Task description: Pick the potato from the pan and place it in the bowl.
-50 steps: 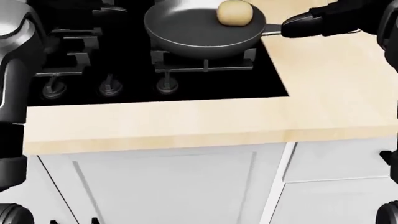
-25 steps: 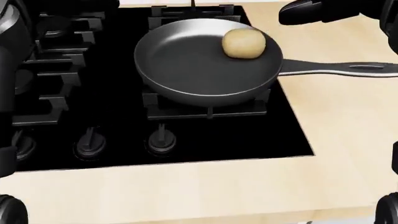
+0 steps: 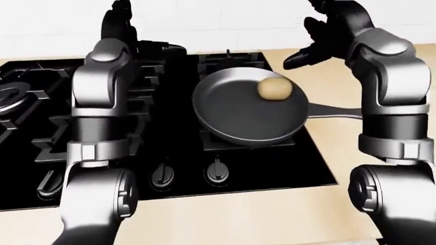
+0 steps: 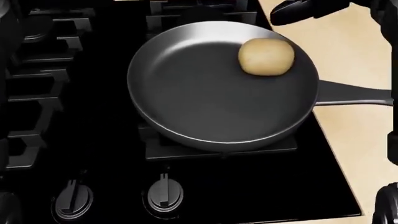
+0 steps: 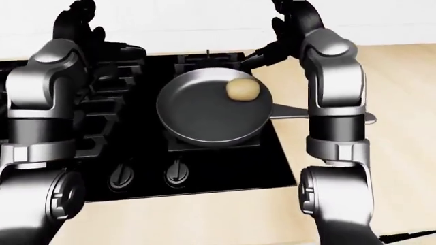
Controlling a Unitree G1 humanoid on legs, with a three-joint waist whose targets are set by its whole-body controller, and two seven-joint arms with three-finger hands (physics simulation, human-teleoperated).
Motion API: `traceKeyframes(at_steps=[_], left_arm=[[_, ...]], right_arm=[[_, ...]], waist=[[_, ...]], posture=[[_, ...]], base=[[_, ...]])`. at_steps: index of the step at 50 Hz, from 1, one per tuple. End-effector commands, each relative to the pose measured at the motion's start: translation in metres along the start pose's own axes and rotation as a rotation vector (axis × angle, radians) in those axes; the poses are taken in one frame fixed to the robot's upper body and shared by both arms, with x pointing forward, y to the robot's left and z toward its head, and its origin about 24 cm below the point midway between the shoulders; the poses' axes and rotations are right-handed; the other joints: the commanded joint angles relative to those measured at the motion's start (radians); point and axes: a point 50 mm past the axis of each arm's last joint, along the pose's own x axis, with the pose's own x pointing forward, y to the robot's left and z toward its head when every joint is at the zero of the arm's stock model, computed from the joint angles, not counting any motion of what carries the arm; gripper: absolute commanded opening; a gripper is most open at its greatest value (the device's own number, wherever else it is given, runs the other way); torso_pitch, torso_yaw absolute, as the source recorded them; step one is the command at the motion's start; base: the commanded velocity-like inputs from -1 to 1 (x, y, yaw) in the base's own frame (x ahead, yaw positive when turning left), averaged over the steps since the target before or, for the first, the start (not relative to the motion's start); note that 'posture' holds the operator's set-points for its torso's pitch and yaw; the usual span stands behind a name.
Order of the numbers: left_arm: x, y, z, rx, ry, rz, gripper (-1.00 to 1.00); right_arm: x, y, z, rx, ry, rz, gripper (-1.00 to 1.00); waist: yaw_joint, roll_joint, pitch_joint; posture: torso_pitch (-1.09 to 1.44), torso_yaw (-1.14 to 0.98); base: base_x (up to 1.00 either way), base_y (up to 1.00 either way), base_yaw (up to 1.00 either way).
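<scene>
Potato (image 4: 267,56) sits in the pan (image 4: 205,93), up against the rim at about 2 o'clock of the pan's round in the head view, resting on the dark inner surface, nothing gripping it. Pan stands on the grate of the black stove (image 4: 80,116); its handle (image 4: 354,94) runs out toward 3 o'clock over the wooden counter (image 4: 367,140).

Right hand (image 3: 320,33) is raised above the counter, at roughly 1 o'clock from the potato in the left-eye view — clearly apart from it, no contact. Fingers are spread and not closed on anything; one dark fingertip (image 4: 292,11) shows at the top edge of the head view, just up and right of the potato, past the pan rim.

Left hand (image 3: 119,23) is held up over the stove at about 10 o'clock from the pan in the left-eye view, well apart from the potato. It's dark against the dark cooktop — cannot tell whether its fingers are spread or curled.

Two stove knobs (image 4: 163,192) sit at 6 o'clock below the pan in the head view. Bowl not in any view.
</scene>
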Motion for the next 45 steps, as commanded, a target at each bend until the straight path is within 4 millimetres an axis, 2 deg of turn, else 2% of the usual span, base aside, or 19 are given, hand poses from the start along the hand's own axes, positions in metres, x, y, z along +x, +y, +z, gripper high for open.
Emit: traceKeyframes(at_steps=[1, 3, 5, 11, 15, 25, 33, 45], left_arm=[[-0.006, 0.005, 0.035, -0.004, -0.148, 0.011, 1.0], [-0.005, 0.005, 0.036, -0.004, -0.149, 0.015, 1.0], [-0.004, 0.005, 0.036, 0.002, -0.15, 0.015, 1.0], [-0.007, 0.011, 0.04, 0.003, -0.155, 0.024, 1.0], [-0.005, 0.012, 0.042, 0.011, -0.155, 0.029, 1.0], [-0.005, 0.015, 0.046, 0.013, -0.163, 0.033, 1.0], [-0.006, 0.014, 0.049, 0.02, -0.169, 0.03, 1.0], [-0.01, 0.011, 0.053, 0.022, -0.176, 0.023, 1.0]], right_arm=[[-0.006, -0.015, 0.043, -0.077, -0.134, -0.013, 1.0], [-0.005, -0.015, 0.056, -0.056, -0.14, 0.037, 1.0], [-0.001, -0.011, 0.059, -0.082, -0.135, 0.075, 1.0], [0.005, -0.005, 0.074, -0.237, -0.121, 0.147, 1.0], [0.017, 0.005, 0.077, -0.371, -0.098, 0.213, 1.0], [0.032, 0.019, 0.097, -0.598, -0.078, 0.261, 1.0], [0.033, 0.027, 0.094, -0.752, -0.062, 0.32, 1.0], [0.038, 0.057, 0.081, -1.045, -0.049, 0.384, 1.0]], waist=[[0.004, 0.002, -0.059], [0.005, 0.008, -0.063], [0.003, 0.01, -0.063], [-0.006, 0.022, -0.059], [-0.008, 0.03, -0.052], [-0.007, 0.042, -0.051], [-0.005, 0.041, -0.05], [-0.006, 0.045, -0.054]], posture=[[0.0, 0.0], [0.0, 0.0], [0.0, 0.0], [0.0, 0.0], [0.0, 0.0], [0.0, 0.0], [0.0, 0.0], [0.0, 0.0]], base=[[0.0, 0.0, 0.0], [0.0, 0.0, 0.0], [0.0, 0.0, 0.0], [0.0, 0.0, 0.0], [0.0, 0.0, 0.0], [0.0, 0.0, 0.0], [0.0, 0.0, 0.0], [0.0, 0.0, 0.0]])
